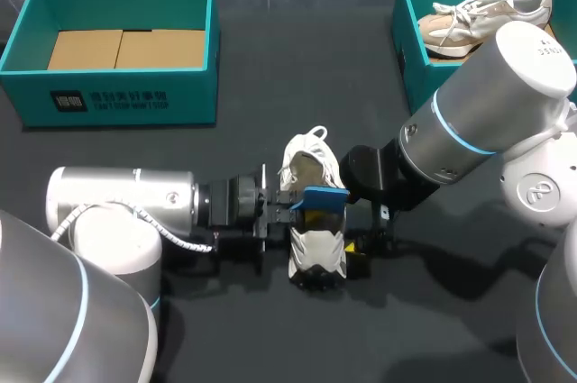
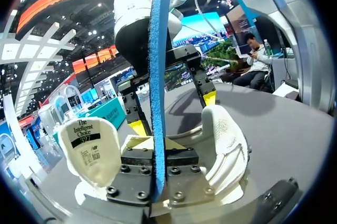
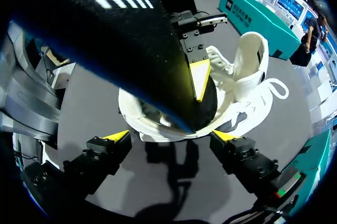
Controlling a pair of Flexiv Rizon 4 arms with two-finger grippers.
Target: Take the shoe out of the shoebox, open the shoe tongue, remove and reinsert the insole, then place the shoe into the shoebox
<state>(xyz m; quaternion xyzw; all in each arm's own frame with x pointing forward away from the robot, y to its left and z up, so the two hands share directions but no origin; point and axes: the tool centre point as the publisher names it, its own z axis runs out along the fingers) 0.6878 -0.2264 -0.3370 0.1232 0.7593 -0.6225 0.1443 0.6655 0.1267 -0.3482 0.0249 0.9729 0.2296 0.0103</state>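
Two-pincer arrangement at the middle of the worktop (image 1: 270,68), set up for the insole step.

Shoe (image 1: 315,252): white, resting on its sole between both arms, outside any box, heel toward the near edge, laces trailing toward the far side.

Tongue (image 2: 87,145): folded back and standing up, exposing the mouth of the shoe for insole travel.

Insole (image 2: 158,50): blue, clamped on edge between the closed fingers of the left pincer (image 2: 158,153), which reaches in from the left. Positioned over the shoe opening and mostly clear of it. Lower end hidden behind the pincer, so contact with the shoe's inside cannot be confirmed. Judged as somewhere between removal and reinsertion; cannot tell which.

Right pincer (image 3: 172,137): spread wide, reaching in from the right, both yellow tips at the right side of the shoe. Probably placed so as to brace the shoe against sliding during insole travel. Firm contact by both tips not confirmed, so treated as not gripping.

Left shoebox (image 1: 117,99): teal, at far left, lined with cardboard (image 1: 122,50).

Right shoebox (image 1: 410,68): teal, at far right, holding a second shoe (image 1: 478,18).

Both boxes well apart from the working zone, leaving room for the arms.

Still to do: seat the insole, then return the shoe to a box.
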